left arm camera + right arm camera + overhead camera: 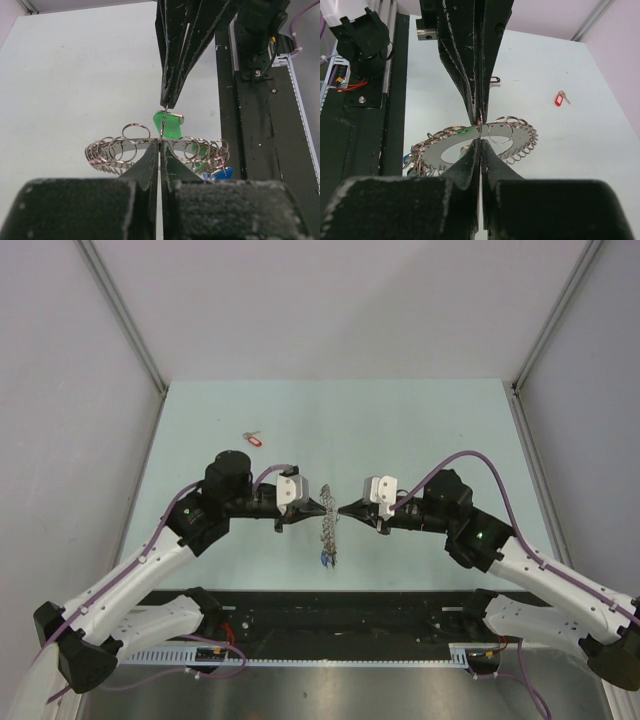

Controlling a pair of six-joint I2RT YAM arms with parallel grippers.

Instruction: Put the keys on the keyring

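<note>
Top view: the left claw point(325, 508) and right claw point(342, 510) meet tip to tip over the middle of the table point(420, 430). Both are clamped on the edge-on keyring point(329, 535). A red key point(254, 439) lies well apart, far-left.

Left wrist: a green key point(170, 126) sits at the pinched rim.

Right wrist: the closed tips meet at the rim among small rings point(500, 131).
</note>
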